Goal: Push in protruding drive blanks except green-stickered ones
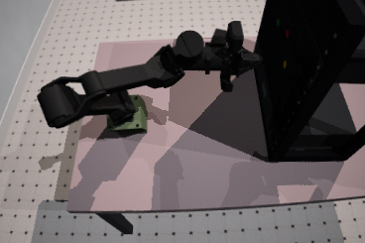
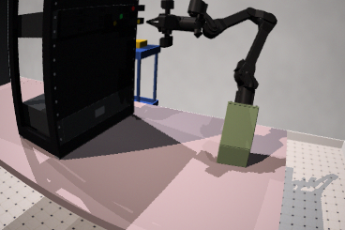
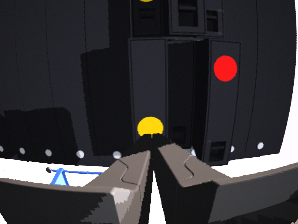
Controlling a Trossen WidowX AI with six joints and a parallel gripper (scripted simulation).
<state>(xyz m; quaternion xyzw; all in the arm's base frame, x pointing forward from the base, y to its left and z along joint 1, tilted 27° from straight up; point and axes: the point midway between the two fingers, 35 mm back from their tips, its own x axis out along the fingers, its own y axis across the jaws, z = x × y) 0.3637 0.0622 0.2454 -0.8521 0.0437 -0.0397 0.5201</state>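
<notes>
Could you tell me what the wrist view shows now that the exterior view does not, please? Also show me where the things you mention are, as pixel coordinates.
Only the wrist view shows the dark slots in the blanks' faces, such as the one low on the red-dotted blank point(image 3: 223, 107). Only the exterior view shows the green block point(image 2: 238, 128) under the arm and the green dot point(image 2: 121, 16). Both show the closed hand point(image 2: 149, 22) point(image 3: 151, 141) and a red dot point(image 2: 133, 8) point(image 3: 225, 68).
</notes>
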